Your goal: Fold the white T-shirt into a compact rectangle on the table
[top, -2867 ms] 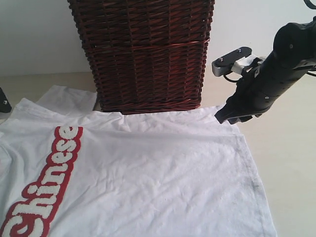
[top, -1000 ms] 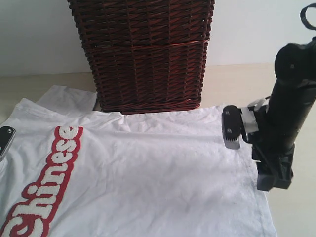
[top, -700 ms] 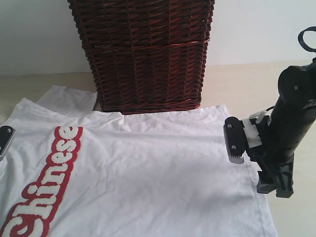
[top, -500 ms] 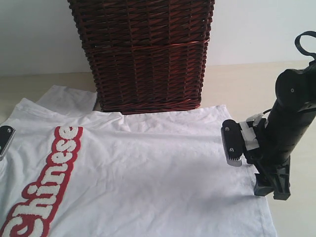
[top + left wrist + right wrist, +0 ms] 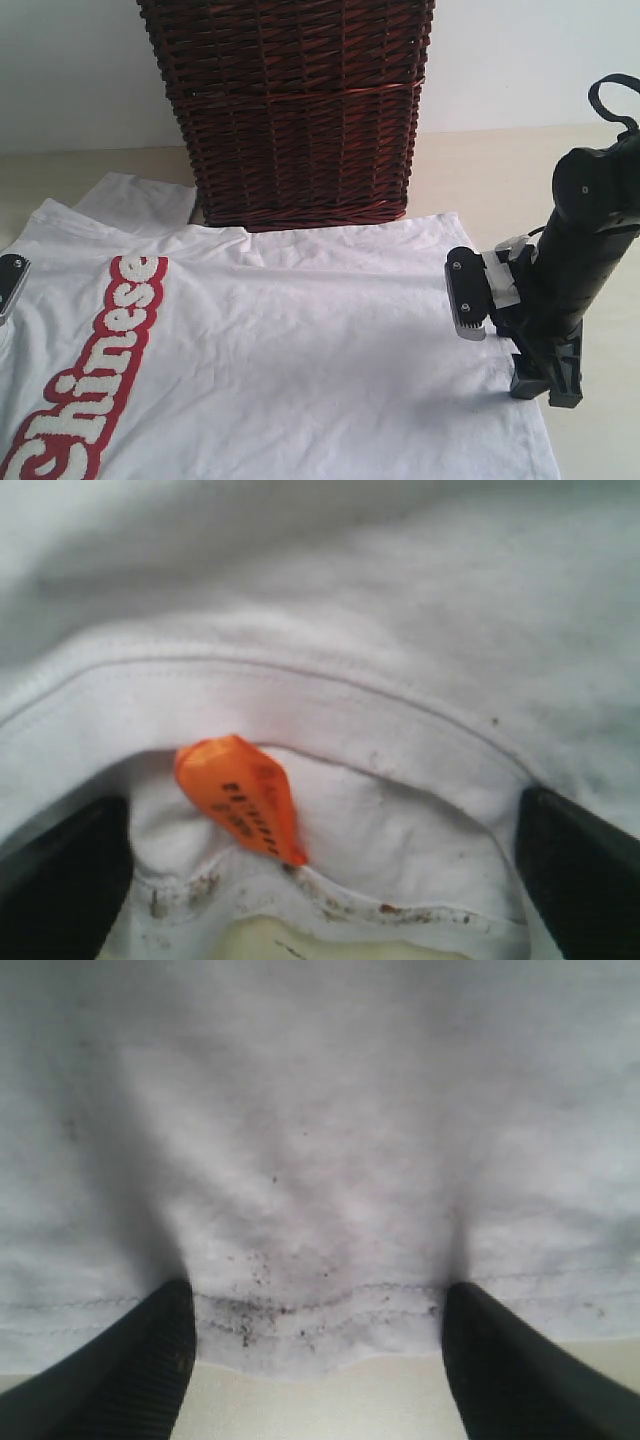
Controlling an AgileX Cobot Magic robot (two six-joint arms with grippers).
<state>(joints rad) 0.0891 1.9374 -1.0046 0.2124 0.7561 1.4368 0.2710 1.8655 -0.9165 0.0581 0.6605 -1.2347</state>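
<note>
Shirt (image 5: pixel 300 340): white, spread flat on table (image 5: pixel 480 170), filling lower left and centre of exterior view; a few shallow creases. One sleeve showing at left, beside basket. Red-outlined white lettering (image 5: pixel 95 370) running up lower left of frame.

Table: pale cream, bare along right edge and behind shirt.

Basket (image 5: pixel 295 110): dark brown wicker, upright at top centre, base meeting shirt's far edge.

Right gripper (image 5: pixel 505 345): black, at right of exterior view, pointing down over shirt's right edge. Jaws wide apart, holding nothing. Wrist view: fingers (image 5: pixel 130 1360) either side of stitched hem (image 5: pixel 320 1305), which carries dark specks, with cream table just past it. Tips at cloth level; contact not certain.

Left gripper (image 5: pixel 320 900): only a sliver at far left edge of exterior view. Jaws wide apart, empty. Wrist view: fingers (image 5: pixel 60 880) flanking the collar (image 5: pixel 300 695), with orange neck tag (image 5: pixel 240 798) between them and small brown marks on the inner neck seam.
</note>
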